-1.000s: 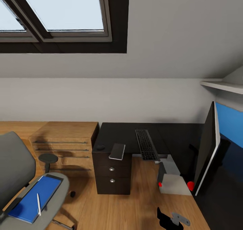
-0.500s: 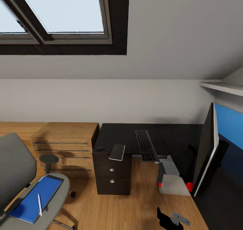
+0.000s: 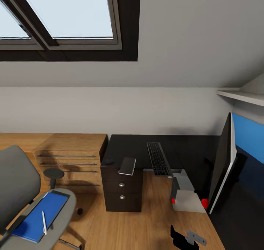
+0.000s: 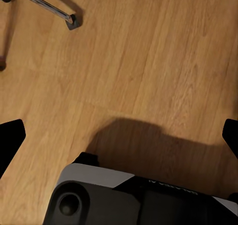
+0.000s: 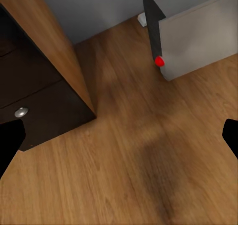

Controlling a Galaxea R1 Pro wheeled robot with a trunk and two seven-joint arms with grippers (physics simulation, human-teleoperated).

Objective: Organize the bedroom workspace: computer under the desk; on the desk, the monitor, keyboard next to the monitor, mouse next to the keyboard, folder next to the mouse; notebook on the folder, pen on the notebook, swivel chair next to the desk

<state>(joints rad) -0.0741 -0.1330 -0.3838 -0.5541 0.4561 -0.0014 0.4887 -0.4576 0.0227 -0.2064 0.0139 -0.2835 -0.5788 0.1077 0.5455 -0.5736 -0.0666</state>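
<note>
The black desk (image 3: 128,145) carries the keyboard (image 3: 158,158), the small dark mouse (image 3: 109,161) and the dark grey notebook (image 3: 127,165), which overhangs the front edge above the drawer unit (image 3: 122,191). The monitor (image 3: 221,165) stands edge-on at the desk's right. Under the desk sits the grey computer (image 3: 186,195), which the right wrist view also catches as the computer (image 5: 198,31). At lower left, the swivel chair (image 3: 16,185) holds the blue folder (image 3: 35,216) with the white pen (image 3: 44,222) on it. My left gripper (image 4: 119,138) and right gripper (image 5: 119,136) hang open over the wooden floor, holding nothing.
A light-wood chest of drawers (image 3: 71,158) stands left of the desk. A blue wall panel (image 3: 249,136) and a shelf (image 3: 242,94) are at the right. A chair leg with caster (image 4: 54,13) lies near my left gripper, above my base (image 4: 124,197). My right arm (image 3: 187,237) shows low.
The whole head view has shifted slightly downward, so the camera has moved a little. No object or gripper has visibly changed place.
</note>
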